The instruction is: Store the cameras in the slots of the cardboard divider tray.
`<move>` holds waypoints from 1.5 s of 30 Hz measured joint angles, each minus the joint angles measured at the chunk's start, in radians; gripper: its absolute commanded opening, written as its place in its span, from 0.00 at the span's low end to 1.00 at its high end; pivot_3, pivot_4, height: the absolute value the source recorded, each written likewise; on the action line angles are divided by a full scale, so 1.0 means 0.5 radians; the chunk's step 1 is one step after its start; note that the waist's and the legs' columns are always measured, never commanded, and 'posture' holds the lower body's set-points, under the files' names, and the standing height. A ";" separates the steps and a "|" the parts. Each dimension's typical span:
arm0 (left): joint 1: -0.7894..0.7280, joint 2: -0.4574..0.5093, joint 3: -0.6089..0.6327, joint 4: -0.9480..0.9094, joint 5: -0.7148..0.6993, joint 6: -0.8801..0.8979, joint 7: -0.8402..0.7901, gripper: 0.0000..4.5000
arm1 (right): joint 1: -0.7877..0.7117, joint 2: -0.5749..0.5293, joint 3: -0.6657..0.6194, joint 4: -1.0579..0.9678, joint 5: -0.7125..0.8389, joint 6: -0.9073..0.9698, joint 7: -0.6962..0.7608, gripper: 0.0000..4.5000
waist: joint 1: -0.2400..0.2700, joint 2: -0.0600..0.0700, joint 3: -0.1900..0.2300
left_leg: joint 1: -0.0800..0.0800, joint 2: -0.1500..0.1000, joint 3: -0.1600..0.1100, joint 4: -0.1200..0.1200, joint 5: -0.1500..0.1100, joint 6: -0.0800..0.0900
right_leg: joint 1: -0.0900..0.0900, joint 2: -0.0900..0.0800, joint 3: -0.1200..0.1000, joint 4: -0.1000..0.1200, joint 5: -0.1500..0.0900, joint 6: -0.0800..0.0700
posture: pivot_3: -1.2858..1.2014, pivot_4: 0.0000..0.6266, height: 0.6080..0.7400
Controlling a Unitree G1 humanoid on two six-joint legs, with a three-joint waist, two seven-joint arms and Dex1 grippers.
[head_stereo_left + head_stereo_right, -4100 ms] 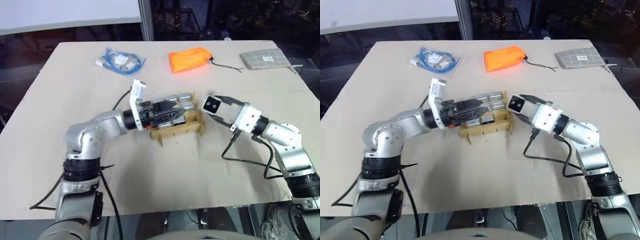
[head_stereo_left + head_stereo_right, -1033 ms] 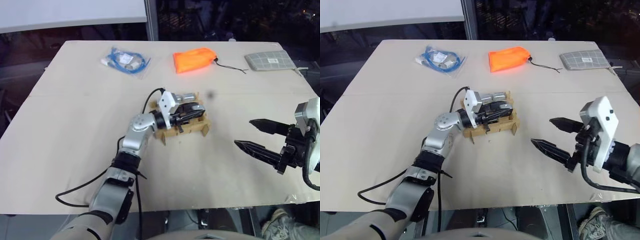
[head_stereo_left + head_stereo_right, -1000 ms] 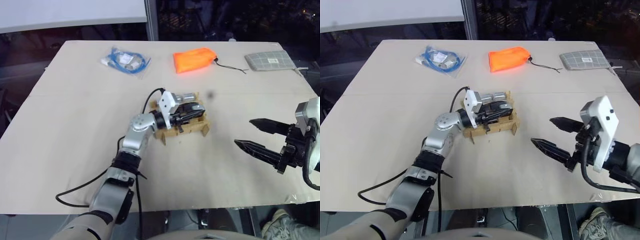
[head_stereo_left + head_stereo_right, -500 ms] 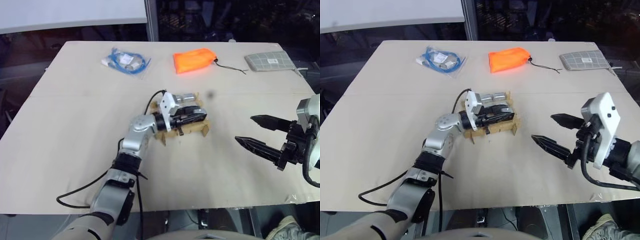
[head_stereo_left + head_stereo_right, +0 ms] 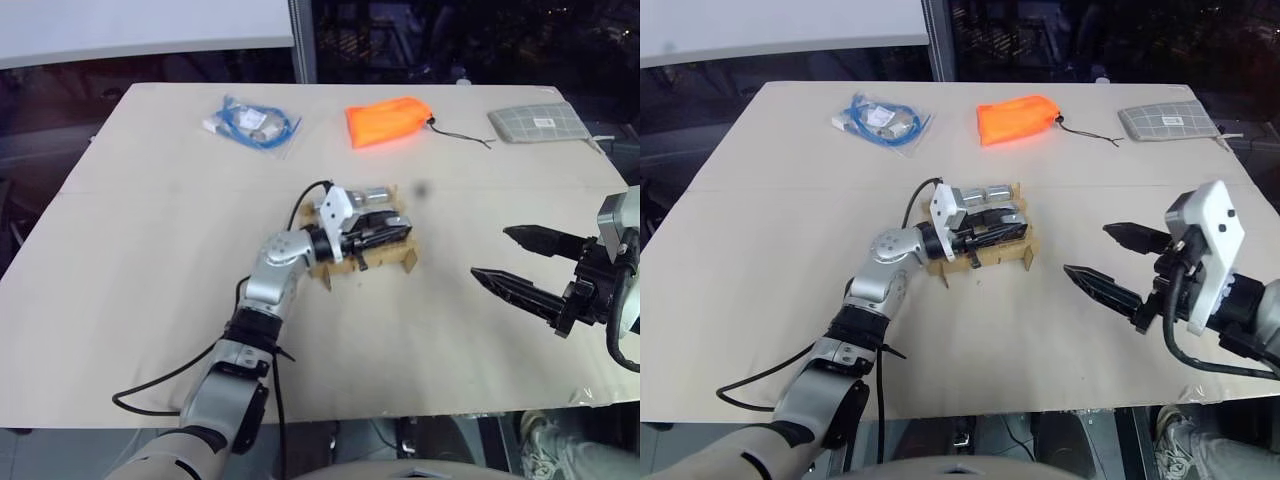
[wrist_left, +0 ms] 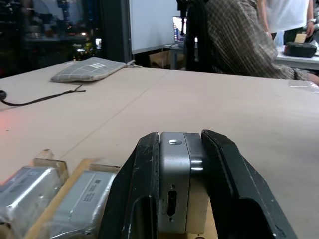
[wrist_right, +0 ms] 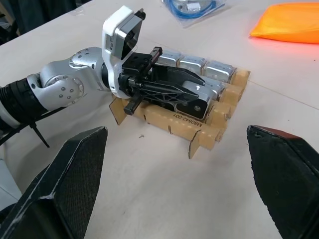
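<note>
One camera [image 6: 175,186] clamped level in left hand [image 6: 177,169] | right hand [image 5: 1110,262] wide, empty

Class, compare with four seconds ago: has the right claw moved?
Yes. The right claw has pulled back from the cardboard tray toward the table's right edge, and is open, empty.

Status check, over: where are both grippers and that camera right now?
Left gripper shut on a camera over the cardboard divider tray. Right gripper open, off to the side. Nothing in the way.
</note>
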 measured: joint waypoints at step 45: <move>1.716 0.819 0.835 -1.471 -0.452 0.736 0.204 0.85 | 0.376 0.726 0.647 0.706 -1.648 -1.132 0.989 1.00 | 0.001 -0.002 -0.005 | 0.003 0.005 0.003 -0.001 0.000 -0.001 | 0.000 -0.001 0.002 -0.002 -0.005 -0.008 | 0.52 0.24 1.00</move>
